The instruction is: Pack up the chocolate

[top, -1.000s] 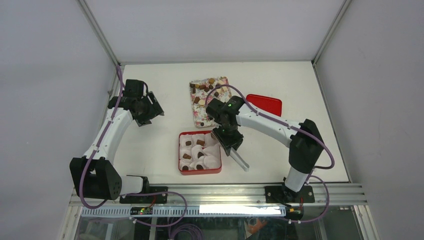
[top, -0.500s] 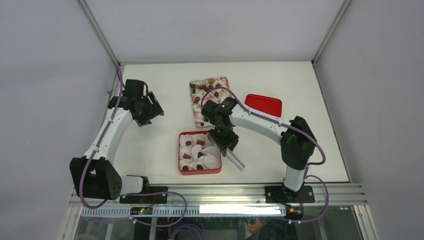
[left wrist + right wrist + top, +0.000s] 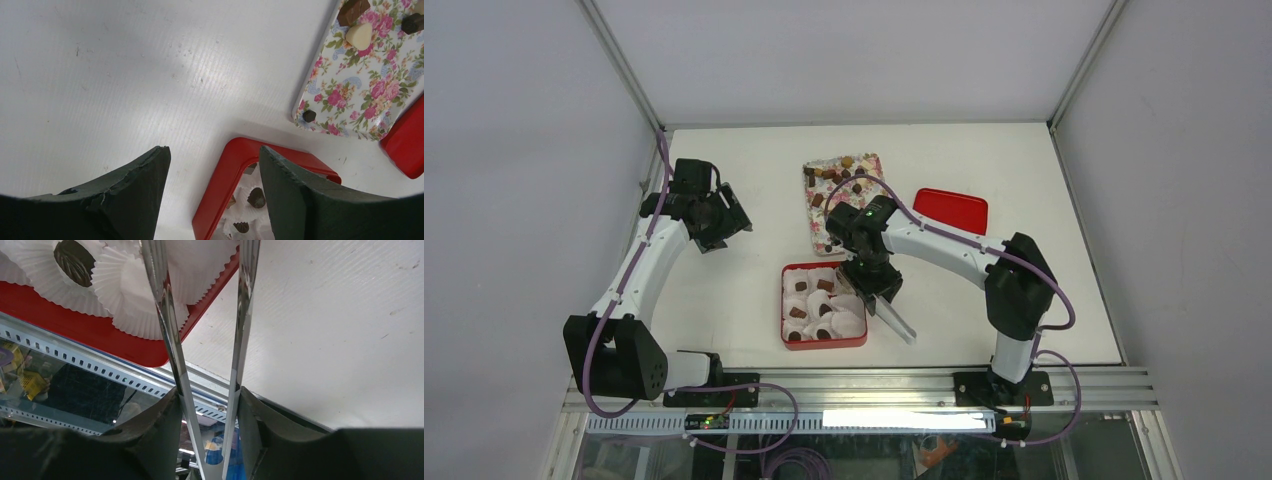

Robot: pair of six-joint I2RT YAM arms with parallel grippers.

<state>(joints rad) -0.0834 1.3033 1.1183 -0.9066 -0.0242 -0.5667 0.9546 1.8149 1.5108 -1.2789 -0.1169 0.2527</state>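
Top external, chocolate [image 3: 824,285] beside right claw [image 3: 876,288], tongs [image 3: 902,325]

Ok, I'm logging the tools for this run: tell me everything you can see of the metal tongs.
The tongs are two thin, mirror-polished metal blades. The right pincer clamps them, one blade against each dark finger. Beyond the fingers they spread slightly apart, with nothing between them in the stretch that shows; their tips lie outside the wrist view. From above, they slant toward the table's near edge, just right of the red box of paper cups. Whether they touch the table cannot be told.
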